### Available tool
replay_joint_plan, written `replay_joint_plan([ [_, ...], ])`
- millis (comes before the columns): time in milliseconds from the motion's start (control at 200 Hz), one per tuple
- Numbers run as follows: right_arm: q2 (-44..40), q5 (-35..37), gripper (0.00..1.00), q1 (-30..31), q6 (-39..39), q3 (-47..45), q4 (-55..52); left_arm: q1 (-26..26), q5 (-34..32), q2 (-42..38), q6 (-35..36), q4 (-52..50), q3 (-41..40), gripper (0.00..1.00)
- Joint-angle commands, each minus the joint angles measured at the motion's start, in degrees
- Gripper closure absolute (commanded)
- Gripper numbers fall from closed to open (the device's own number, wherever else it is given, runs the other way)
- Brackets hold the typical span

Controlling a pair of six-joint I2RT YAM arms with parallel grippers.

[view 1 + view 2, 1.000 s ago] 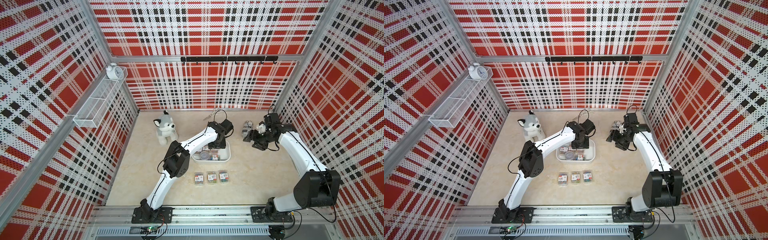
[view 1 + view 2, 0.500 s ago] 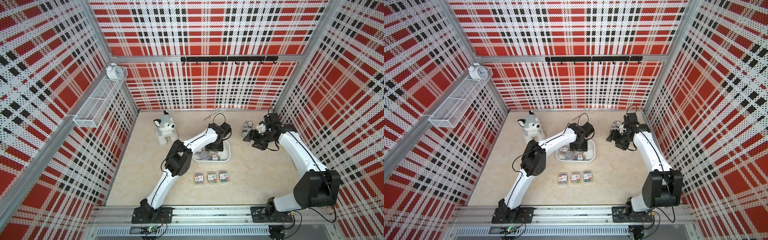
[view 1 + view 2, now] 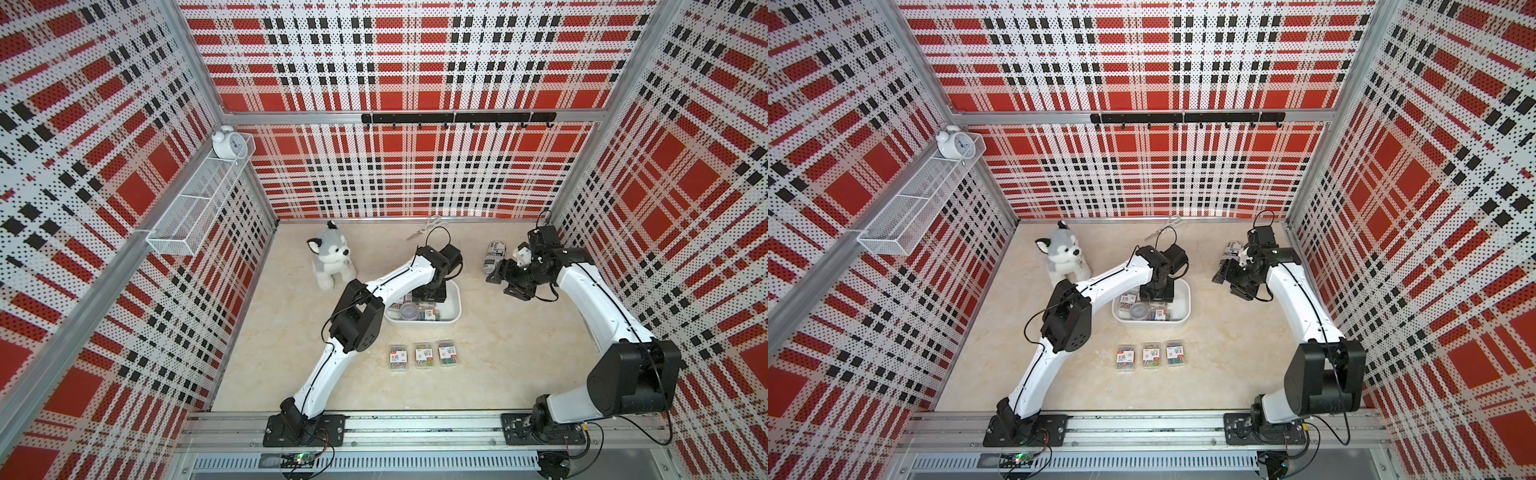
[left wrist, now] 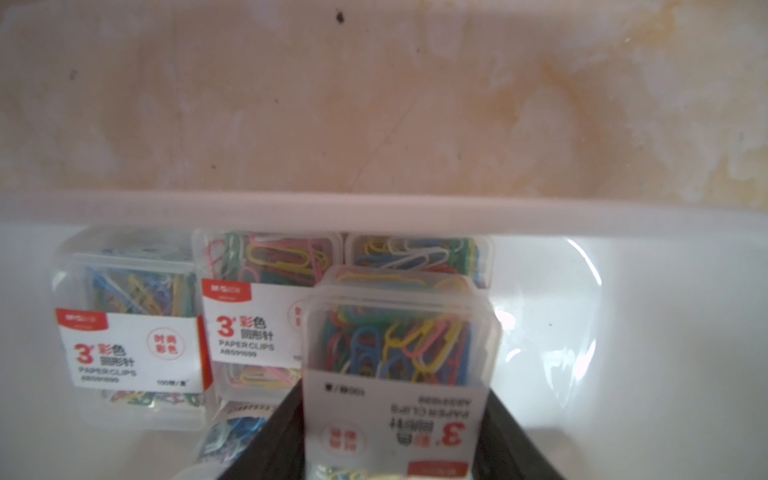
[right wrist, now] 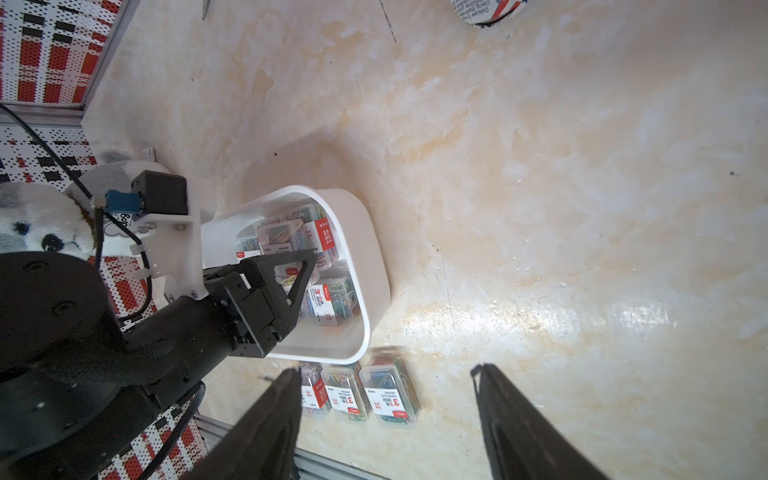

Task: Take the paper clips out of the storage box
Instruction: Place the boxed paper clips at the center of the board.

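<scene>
Beige marbled bench (image 3: 519,353): carries everything.
White rectangular plastic storage box (image 3: 456,305): bench centre, long axis 9–3.
Left end effector (image 4: 395,419): inside box, closing on clear rectangular paper-clip case (image 4: 399,345). Case long axis in line with end effector.
Right end effector (image 3: 498,274): 2 o'clock of box, jaws apart, empty.
Three matching cases (image 3: 424,355): out, row at 6 o'clock of box, long axes 12–6.
Left inside: several cases, round clear tub (image 3: 409,309).
Judged under half done.

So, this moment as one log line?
left gripper: closing on paper-clip case in storage box | right gripper: open | three cases out
</scene>
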Motion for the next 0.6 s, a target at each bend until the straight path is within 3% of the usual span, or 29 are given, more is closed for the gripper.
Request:
replay_joint_plan([
  [0, 0.44, -0.44, 0.29, -0.34, -0.54, 0.52, 0.47, 0.43, -0.27, 0.47, 0.29, -0.68, 1.65, 0.46],
  [391, 1.19, -0.44, 0.29, -0.35, -0.54, 1.14, 0.59, 0.12, -0.82, -1.87, 1.41, -0.83, 7.46, 0.49],
  [596, 2.81, -0.26, 0.29, -0.35, -0.24, 2.41, 1.46, 0.6, -1.09, -7.67, 1.19, -3.74, 11.4, 0.49],
])
